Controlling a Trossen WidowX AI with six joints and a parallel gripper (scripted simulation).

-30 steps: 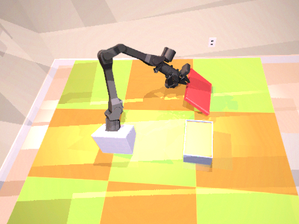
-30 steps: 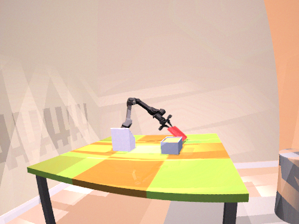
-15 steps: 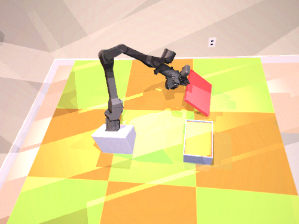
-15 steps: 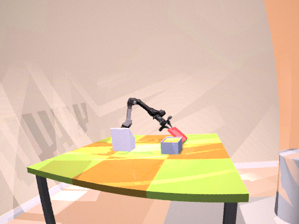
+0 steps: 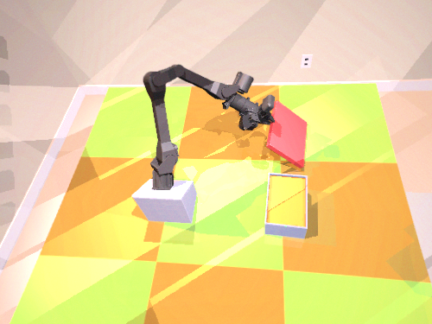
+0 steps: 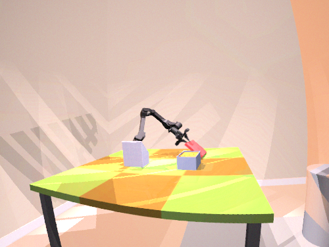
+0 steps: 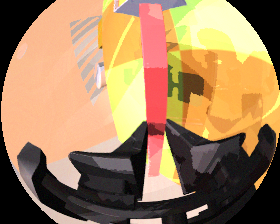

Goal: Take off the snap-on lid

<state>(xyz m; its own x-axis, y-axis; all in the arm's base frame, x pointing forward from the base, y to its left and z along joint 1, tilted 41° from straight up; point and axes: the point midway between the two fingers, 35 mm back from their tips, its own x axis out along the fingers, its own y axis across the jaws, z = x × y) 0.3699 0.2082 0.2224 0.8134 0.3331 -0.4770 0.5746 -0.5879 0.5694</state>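
Note:
The red lid (image 5: 289,136) (image 6: 196,147) (image 7: 155,95) is tilted steeply, its far end down to the right, behind the storage box. My gripper (image 5: 271,120) (image 6: 189,141) (image 7: 156,129) is shut on the lid's upper left edge. In the wrist view the lid shows edge-on between the two fingers. Whether its low edge touches the table cannot be told. The storage box (image 5: 286,230) (image 6: 188,163) (image 7: 131,6) is grey-blue, stands upright and open on the table, and shows yellow inside.
The arm's pale base block (image 5: 166,207) (image 6: 133,154) stands left of the box. The checkered table (image 5: 220,294) (image 6: 131,189) has its back edge behind the lid, by the wall. A striped bin (image 6: 317,207) stands on the floor right of the table.

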